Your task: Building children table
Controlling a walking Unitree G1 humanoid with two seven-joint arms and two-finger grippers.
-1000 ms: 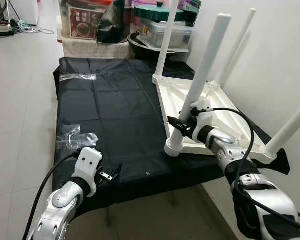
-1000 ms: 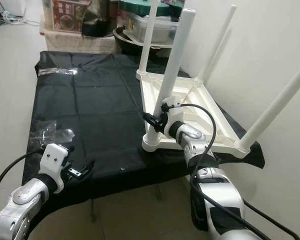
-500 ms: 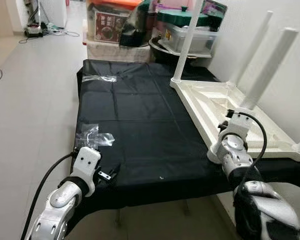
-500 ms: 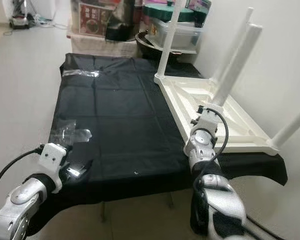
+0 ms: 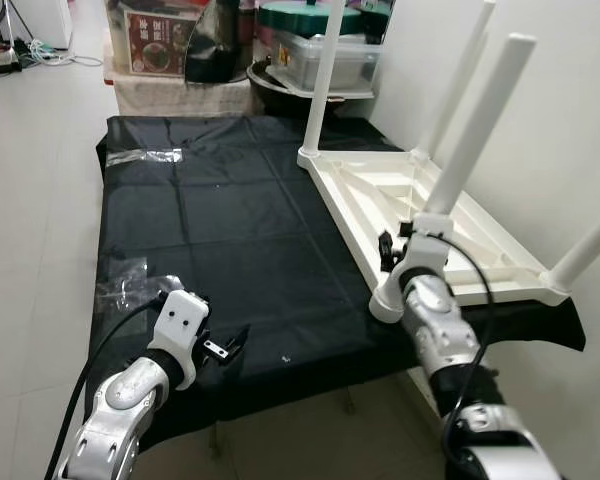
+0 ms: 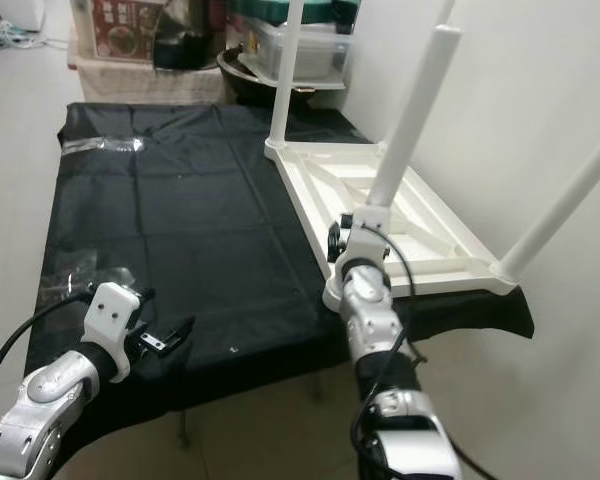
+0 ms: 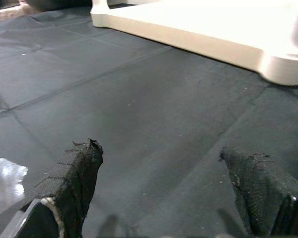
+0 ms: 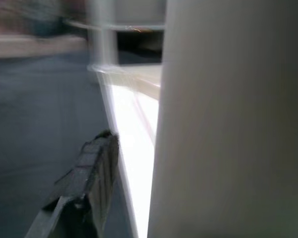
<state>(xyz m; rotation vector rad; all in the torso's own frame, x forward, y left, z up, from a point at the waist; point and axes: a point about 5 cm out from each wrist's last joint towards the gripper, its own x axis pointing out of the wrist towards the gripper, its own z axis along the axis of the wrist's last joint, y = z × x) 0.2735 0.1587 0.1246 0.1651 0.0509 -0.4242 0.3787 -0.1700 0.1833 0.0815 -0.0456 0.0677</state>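
I have the left hand (image 5: 223,348) nearest me, fingers spread and empty, hovering low over the black cloth (image 5: 230,230) at the worktop's front edge. Just beyond, the right hand (image 5: 392,247) is at the base of the nearest leg (image 5: 470,130) of the upturned white table (image 5: 450,240); whether its fingers clamp it I cannot tell. I judge I am seating this leg; next, twist or press it firmly home. Three other legs stand beyond.
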